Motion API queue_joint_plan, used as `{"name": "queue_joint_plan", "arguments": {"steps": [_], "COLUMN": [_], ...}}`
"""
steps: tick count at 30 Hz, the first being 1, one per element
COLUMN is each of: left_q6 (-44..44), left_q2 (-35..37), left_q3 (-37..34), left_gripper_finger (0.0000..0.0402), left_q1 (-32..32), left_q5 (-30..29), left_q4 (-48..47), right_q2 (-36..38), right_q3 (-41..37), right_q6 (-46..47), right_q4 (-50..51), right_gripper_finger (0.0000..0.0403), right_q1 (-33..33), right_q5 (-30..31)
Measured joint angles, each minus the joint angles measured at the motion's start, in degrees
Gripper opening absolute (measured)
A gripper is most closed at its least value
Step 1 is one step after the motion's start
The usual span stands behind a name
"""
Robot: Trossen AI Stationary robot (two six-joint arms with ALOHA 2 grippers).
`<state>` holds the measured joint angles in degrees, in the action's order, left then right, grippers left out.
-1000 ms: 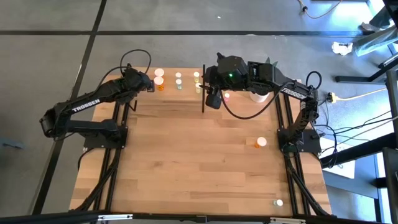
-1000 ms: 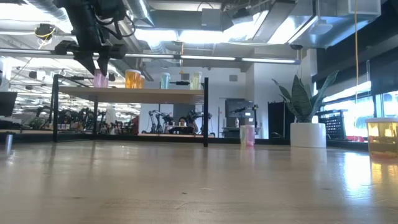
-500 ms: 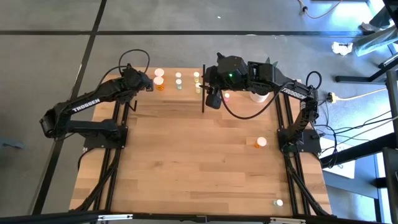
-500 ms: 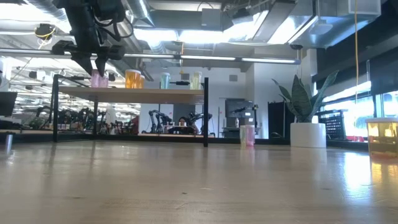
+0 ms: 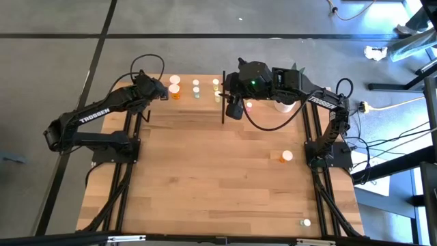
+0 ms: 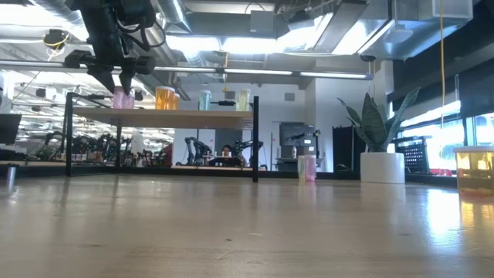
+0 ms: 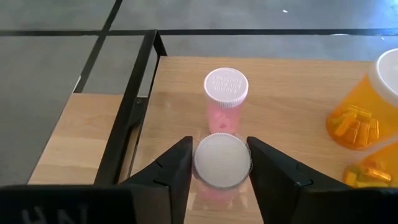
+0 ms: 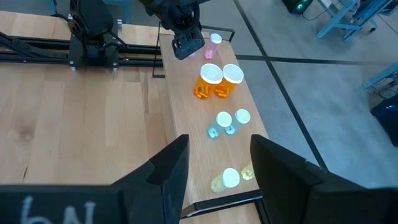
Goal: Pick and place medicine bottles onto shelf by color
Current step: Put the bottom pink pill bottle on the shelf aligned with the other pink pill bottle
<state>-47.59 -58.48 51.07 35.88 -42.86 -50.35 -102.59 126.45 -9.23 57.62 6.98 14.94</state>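
A pink medicine bottle (image 7: 221, 171) stands on the shelf (image 7: 292, 87) at its end, between the fingers (image 7: 171, 171) of the left gripper (image 7: 221, 163), which flank its white cap without visibly clamping it. A second pink bottle (image 7: 225, 99) stands just beyond it; two orange bottles (image 7: 360, 115) sit beside. Farther along the shelf are two green bottles (image 8: 225, 124) and two yellowish ones (image 8: 231, 178). The right gripper (image 8: 214, 165) hovers above the shelf's other end, fingers parted and empty. On the tabletop (image 5: 205, 178) lie an orange bottle (image 5: 285, 156), another pink bottle (image 6: 307, 167) and a white plant pot (image 6: 382, 167).
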Motion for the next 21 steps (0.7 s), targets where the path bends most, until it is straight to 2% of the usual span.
{"name": "queue_joint_plan", "arguments": {"steps": [13,21], "left_q6": [0.0,-1.4], "left_q2": [0.0,0.0], "left_q3": [0.0,0.0], "left_gripper_finger": [0.0187,0.0190], "left_q1": [0.0,0.0], "left_q5": [-0.1,0.5], "left_q4": [0.0,0.0], "right_q2": [0.0,0.0], "right_q3": [0.0,0.0], "right_q6": [0.0,0.0], "right_q4": [0.0,0.0], "right_gripper_finger": [0.0172,0.0172], "right_q1": [0.0,0.0], "right_q5": [0.0,0.0]}}
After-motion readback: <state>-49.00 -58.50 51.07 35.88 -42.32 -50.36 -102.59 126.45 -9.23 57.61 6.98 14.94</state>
